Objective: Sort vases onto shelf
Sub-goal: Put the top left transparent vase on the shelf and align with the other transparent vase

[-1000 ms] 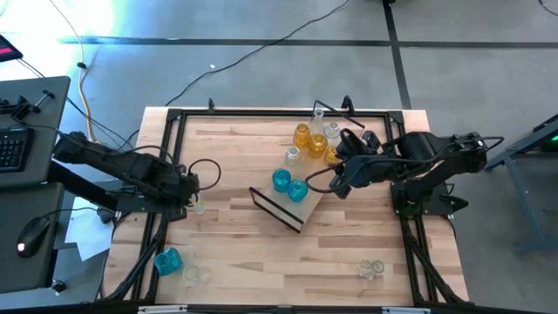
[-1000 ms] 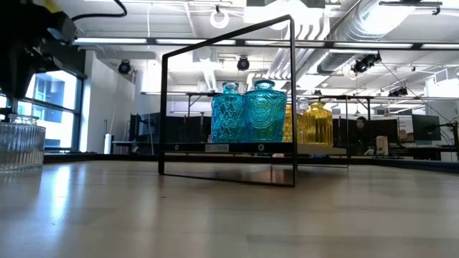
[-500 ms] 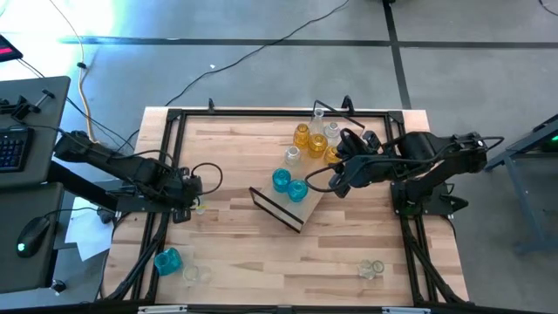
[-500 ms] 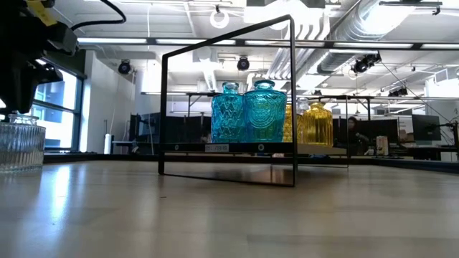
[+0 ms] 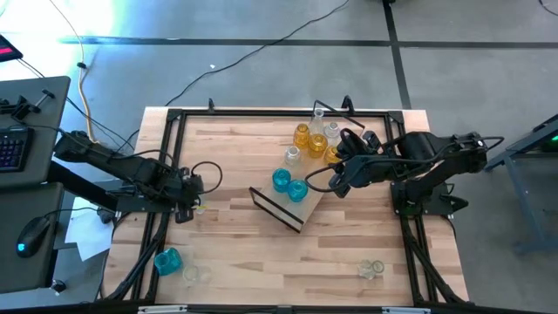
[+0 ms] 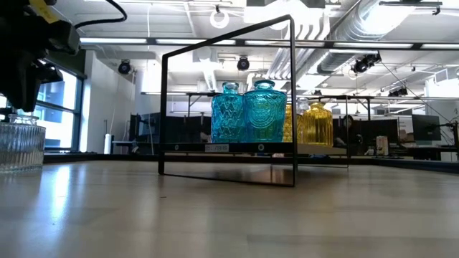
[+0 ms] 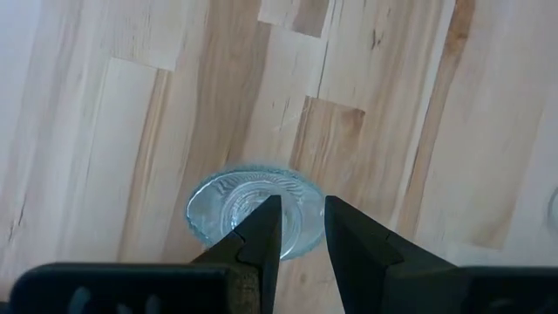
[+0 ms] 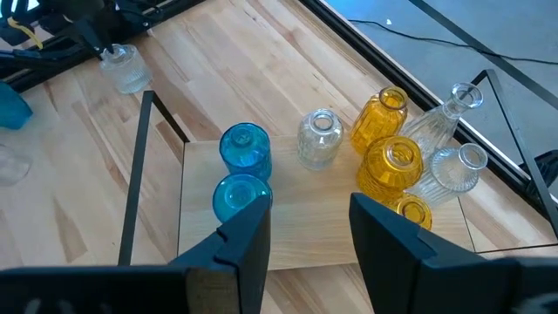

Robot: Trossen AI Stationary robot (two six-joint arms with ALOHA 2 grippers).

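The counter [image 5: 235,253] is the biggest thing here, a wide wood top with black rails. On it, lying at a slant near the middle, is the shelf [image 5: 307,208], a light board with thin black wire frames at its ends.

The right arm waits over the shelf's far end. Its right end effector [image 8: 309,228] has its fingers partly apart and holds nothing.

The left arm is at the counter's left edge. The left end effector [image 7: 301,235] hangs right over a clear vase [image 7: 253,214]. Its fingers are a little apart, above the vase's mouth. They don't grip it yet.

Two blue vases [image 5: 289,184] stand on the shelf, with the yellow vases [image 5: 310,138] and more clear ones farther along. One blue vase [image 5: 167,259] lies at the near left corner, well apart.

The vases are small, hard glass. They look light, slippery and easy to break. The narrow neck seems the best place to hold, with a soft squeeze.
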